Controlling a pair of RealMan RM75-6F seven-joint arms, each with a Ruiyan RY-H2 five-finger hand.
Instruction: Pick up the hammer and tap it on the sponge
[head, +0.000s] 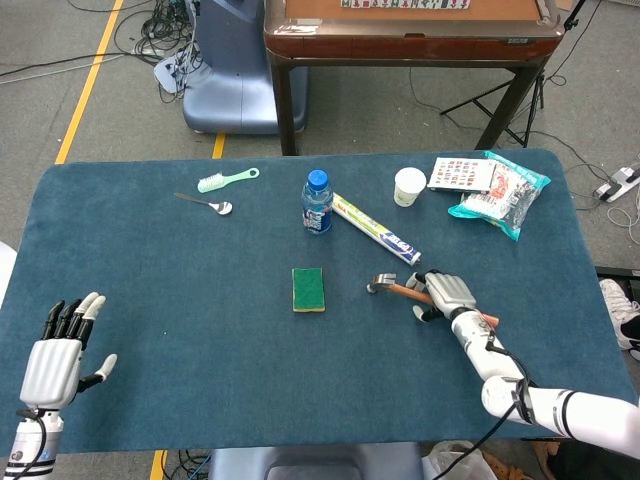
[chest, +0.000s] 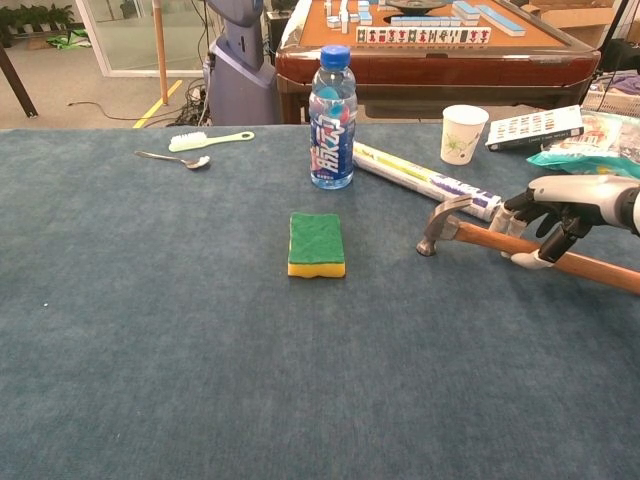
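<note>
The hammer lies on the blue table cover right of centre, its steel head pointing left and its wooden handle running right. My right hand wraps the handle just behind the head, fingers on the far side and thumb on the near side. The green-and-yellow sponge rests flat a short way left of the hammer head. My left hand hovers at the near left corner, fingers spread, holding nothing.
A water bottle stands behind the sponge. A long tube lies just behind the hammer. Further back are a paper cup, a booklet and a snack bag. A toothbrush and spoon lie far left.
</note>
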